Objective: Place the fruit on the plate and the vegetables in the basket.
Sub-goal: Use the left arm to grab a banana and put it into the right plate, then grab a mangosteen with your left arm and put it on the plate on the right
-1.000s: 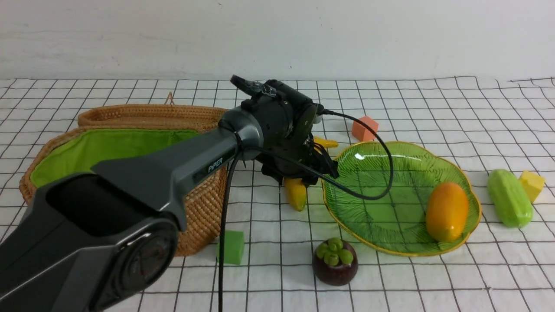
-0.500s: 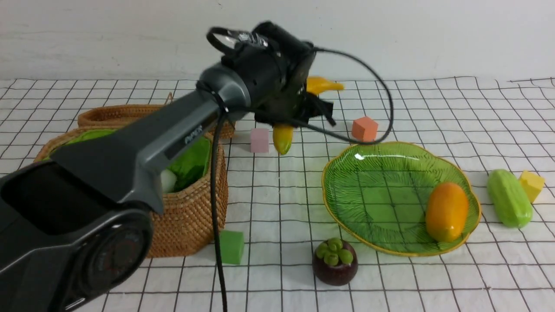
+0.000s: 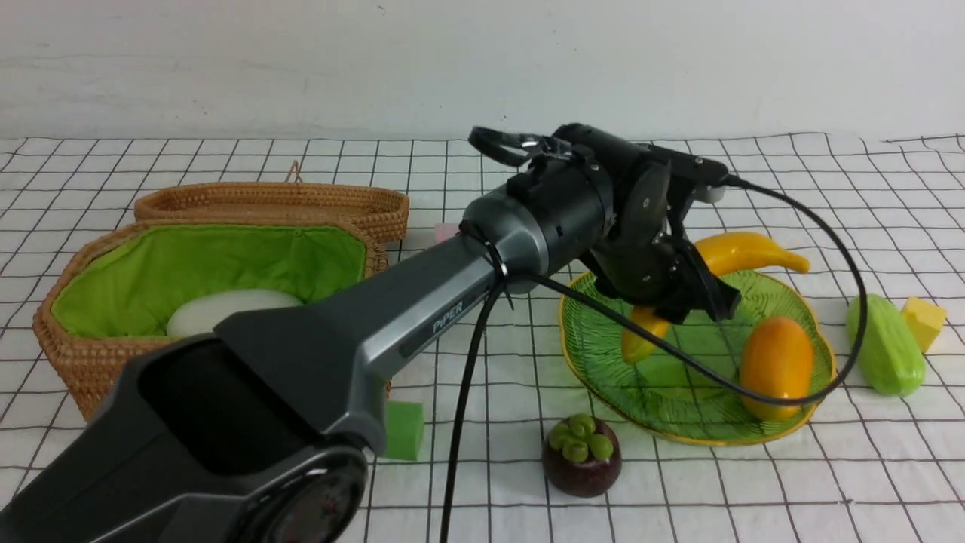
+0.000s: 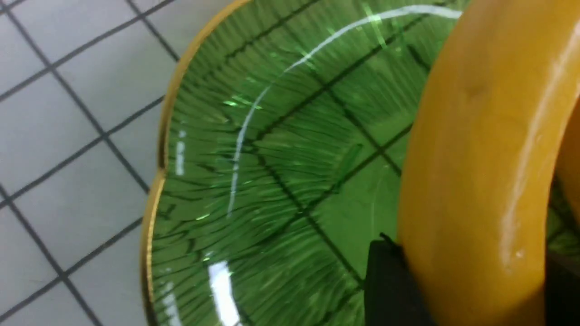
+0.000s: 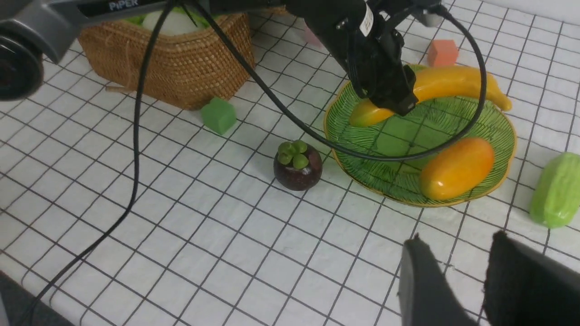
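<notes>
"PiPER" lettering (image 3: pixel 448 320) on left arm (image 3: pixel 362 339); banana (image 3: pixel 742 253) in its tool (image 3: pixel 690 298).

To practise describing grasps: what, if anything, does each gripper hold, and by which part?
The left gripper holds the banana around its middle, over the plate; the right gripper holds nothing.

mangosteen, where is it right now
Front view: the round dark purple mangosteen with green cap sits on the checked cloth, just in front of the near-left rim of the green glass leaf-shaped plate, with the small green cube to its left.
</notes>
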Tool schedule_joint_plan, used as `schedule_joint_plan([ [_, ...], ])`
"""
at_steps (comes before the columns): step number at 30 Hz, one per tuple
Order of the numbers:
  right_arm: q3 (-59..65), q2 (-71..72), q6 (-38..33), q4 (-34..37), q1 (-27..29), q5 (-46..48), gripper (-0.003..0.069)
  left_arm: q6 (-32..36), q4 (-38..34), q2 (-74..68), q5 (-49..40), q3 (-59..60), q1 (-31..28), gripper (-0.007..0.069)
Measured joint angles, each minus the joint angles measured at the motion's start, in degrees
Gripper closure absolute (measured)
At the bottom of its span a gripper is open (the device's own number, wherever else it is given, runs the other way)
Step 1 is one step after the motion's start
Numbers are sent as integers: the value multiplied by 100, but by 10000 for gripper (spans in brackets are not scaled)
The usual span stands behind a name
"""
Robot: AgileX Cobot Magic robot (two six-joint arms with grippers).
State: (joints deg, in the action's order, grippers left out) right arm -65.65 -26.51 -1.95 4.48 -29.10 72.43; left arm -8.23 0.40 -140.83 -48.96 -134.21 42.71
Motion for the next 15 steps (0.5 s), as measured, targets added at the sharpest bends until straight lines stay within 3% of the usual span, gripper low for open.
schedule_joint_plan([
  [3, 0, 0, 53, 66, 0, 2, 421, -252, 250, -80, 2, 5, -50, 194],
  [5, 0, 0, 90, 151, 0, 2, 421, -483, 369, -57, -50, 5, -61, 92],
  [8, 0, 0, 90, 174, 0, 2, 421, -548, 382, 125, -316, 5, -48, 17],
  [12, 0, 0, 90, 174, 0, 2, 421, -577, 377, 563, -981, 9, -42, 1],
  [15, 0, 0, 73, 140, 0, 2, 421, -494, 365, 1295, -1631, 148, -42, 63],
])
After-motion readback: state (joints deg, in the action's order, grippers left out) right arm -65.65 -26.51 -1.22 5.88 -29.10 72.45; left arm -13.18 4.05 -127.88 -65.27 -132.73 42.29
